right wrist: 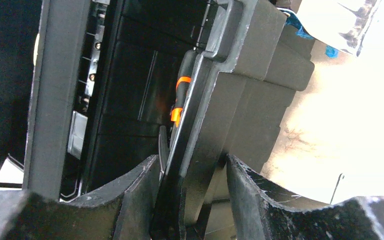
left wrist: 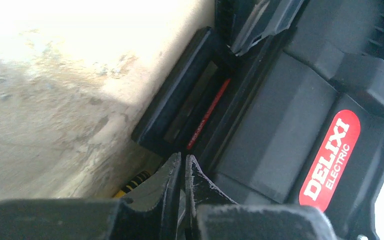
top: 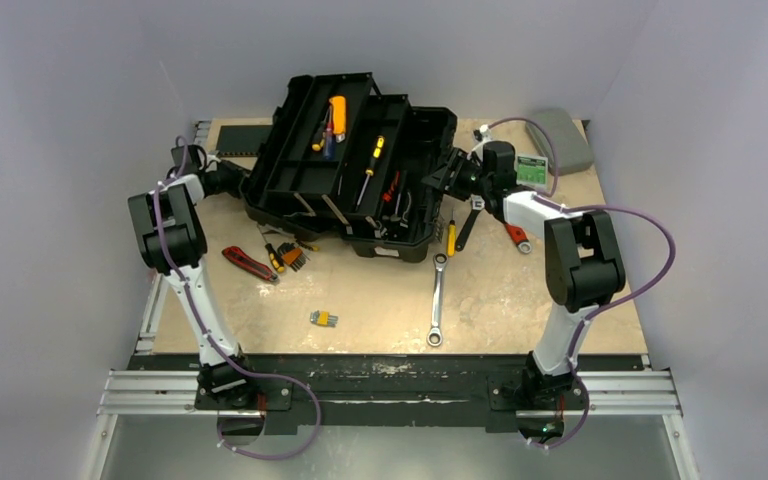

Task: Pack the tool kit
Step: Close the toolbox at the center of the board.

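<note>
While we are steadying the toolbox (top: 430, 125) at the back of the table (top: 520, 290) for packing, our right claw (right wrist: 191, 165) is clamping its wall and our shut, empty left claw (left wrist: 183, 160) is bracing opposite.

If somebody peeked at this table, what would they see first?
A big black toolbox lies open at the back middle of the table, with a yellow-handled screwdriver inside. The right gripper clamps its right-hand wall, and the shut left gripper sits at its left end. A long silver wrench lies loose in front.
</note>
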Robot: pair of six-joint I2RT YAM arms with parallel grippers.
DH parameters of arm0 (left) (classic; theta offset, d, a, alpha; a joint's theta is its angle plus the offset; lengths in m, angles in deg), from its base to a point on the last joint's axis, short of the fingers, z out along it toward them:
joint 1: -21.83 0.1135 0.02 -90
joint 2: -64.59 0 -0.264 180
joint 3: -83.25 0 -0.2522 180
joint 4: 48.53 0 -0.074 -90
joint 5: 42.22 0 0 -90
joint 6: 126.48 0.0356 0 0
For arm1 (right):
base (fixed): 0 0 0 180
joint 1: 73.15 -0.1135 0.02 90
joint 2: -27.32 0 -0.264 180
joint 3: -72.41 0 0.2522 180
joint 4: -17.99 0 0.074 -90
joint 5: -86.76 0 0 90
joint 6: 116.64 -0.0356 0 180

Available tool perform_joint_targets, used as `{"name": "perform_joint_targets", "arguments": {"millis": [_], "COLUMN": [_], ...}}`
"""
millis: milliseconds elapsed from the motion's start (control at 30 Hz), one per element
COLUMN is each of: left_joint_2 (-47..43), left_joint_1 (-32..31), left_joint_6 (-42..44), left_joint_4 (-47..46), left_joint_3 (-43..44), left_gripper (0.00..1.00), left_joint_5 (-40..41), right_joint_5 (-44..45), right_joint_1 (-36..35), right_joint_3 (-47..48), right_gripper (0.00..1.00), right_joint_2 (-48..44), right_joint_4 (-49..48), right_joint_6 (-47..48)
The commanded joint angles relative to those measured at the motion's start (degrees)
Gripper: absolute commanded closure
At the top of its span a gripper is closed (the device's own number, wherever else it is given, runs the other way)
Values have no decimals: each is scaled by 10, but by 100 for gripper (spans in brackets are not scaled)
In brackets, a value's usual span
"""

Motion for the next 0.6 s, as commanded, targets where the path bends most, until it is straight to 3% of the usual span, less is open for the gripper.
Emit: {"name": "perform_joint_targets", "arguments": {"millis": [0, 267, 567], "left_joint_2": [-45, -121, -240], "left_joint_1": [-28, -65, -129], "left_joint_6": [-114, -347, -352], "left_joint_4": [-163, -453, -486], "left_joint_3": [-29, -96, -165], "left_gripper": [94, 97, 98], "left_joint_5": [-88, -99, -71], "right_joint_5": [-13, -7, -13], "right_joint_1": [-3, -3, -3], "right_joint_3": [6, 10, 12], "right_gripper": [52, 52, 53], "right_joint_2": [11, 15, 17], "right_joint_4": [11, 22, 15], "right_joint_6": [12, 12, 6]}}
